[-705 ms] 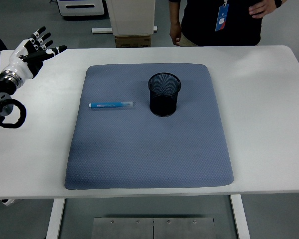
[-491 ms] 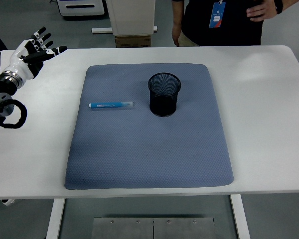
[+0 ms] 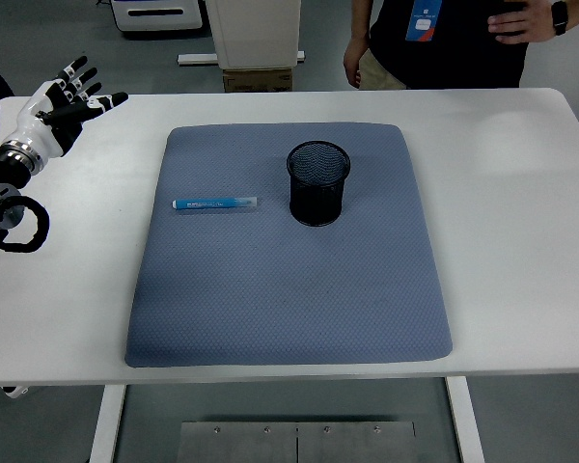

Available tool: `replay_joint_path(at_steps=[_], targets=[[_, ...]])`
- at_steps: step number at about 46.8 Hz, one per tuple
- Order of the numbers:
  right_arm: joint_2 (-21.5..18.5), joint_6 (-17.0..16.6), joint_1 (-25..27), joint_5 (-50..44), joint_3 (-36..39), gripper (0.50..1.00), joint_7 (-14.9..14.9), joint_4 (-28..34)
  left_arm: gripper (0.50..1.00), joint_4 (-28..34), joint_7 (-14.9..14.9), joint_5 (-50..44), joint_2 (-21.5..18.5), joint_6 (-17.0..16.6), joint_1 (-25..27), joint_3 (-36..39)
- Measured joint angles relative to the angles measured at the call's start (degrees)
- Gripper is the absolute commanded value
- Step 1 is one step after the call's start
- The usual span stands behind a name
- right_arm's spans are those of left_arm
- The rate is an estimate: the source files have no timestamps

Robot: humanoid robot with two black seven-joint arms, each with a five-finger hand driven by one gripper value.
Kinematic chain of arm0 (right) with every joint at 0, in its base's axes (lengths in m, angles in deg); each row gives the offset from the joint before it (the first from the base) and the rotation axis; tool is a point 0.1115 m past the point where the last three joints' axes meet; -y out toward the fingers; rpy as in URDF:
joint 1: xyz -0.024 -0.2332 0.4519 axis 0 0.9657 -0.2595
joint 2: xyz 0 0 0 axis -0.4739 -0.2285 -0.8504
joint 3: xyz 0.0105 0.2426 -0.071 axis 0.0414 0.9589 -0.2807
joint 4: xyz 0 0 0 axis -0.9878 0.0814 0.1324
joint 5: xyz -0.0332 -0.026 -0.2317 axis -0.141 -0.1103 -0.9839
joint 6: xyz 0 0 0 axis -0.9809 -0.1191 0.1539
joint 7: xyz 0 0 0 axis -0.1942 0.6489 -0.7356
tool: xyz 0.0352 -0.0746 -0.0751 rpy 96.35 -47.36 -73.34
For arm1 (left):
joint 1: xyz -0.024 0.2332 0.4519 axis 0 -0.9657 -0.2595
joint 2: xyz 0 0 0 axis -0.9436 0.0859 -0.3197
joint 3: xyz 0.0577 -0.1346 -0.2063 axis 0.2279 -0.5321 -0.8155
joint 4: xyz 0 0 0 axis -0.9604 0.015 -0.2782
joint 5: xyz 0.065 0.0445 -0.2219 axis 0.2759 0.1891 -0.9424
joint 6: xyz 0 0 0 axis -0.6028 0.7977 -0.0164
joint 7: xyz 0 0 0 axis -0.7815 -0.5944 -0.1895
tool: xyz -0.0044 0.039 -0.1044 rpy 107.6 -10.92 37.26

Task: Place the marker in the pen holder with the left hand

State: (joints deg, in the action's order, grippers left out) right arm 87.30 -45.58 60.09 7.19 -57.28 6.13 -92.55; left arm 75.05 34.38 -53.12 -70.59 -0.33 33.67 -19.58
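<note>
In the head view, nothing of the task is done yet, as far as can be judged: the marker (image 3: 214,204) lies flat on the grey-blue mat (image 3: 289,309), just to the left of the pen holder (image 3: 318,182) and a small gap away from it, its long axis running left to right and its far end pointing at the holder's side. The pen holder, a black mesh cup, stands upright on the mat and looks empty, though the mesh makes its bottom hard to read. The left hand (image 3: 60,95) hangs over the white worktop (image 3: 521,212) well to the left of the pen holder and beyond the mat's left edge, its fingers (image 3: 95,100) spread wide and holding nothing, stretched roughly toward the mat. What is left is therefore the whole job: bring the hand across to the marker, close on it, lift it, tip it upright over the holder's mouth and let it drop in. The right hand does not show at all. Behind the pen holder, past the worktop's far edge, a person (image 3: 444,43) in dark clothing stands with a blue badge hanging at the chest. Against the earlier frames, the marker, mat and pen holder lie just where they were; the left hand has drifted only slightly, a touch farther left of the holder and a shade lower in the picture, with its fingers as wide as before. The person has shifted rightward along the far edge.
</note>
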Motion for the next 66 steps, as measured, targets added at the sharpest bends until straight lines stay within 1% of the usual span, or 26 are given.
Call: replay_joint_path(at_steps=[30, 48, 53, 57, 66], targets=[[0.00, 0.00, -0.05, 0.00, 0.01, 1.000, 0.00, -0.01, 1.000, 0.08, -0.01, 0.75, 0.32, 0.44, 0.22, 0.15], [0.00, -0.02, -0.01, 0.00, 0.01, 1.000, 0.00, 0.01, 1.000, 0.00, -0.01, 0.97, -0.35, 0.45, 0.11, 0.21], [0.00, -0.02, 0.01, 0.00, 0.01, 1.000, 0.00, 0.01, 1.000, 0.32, -0.08, 1.62, -0.41, 1.53, 0.72, 0.68], [0.00, -0.02, -0.04, 0.00, 0.02, 1.000, 0.00, 0.01, 1.000, 1.07, -0.26, 2.95, -0.30, 1.75, 2.04, 2.38], [0.00, -0.01, -0.04, 0.00, 0.00, 1.000, 0.00, 0.04, 1.000, 4.89, -0.27, 6.75, -0.32, 1.31, 7.77, 11.89]])
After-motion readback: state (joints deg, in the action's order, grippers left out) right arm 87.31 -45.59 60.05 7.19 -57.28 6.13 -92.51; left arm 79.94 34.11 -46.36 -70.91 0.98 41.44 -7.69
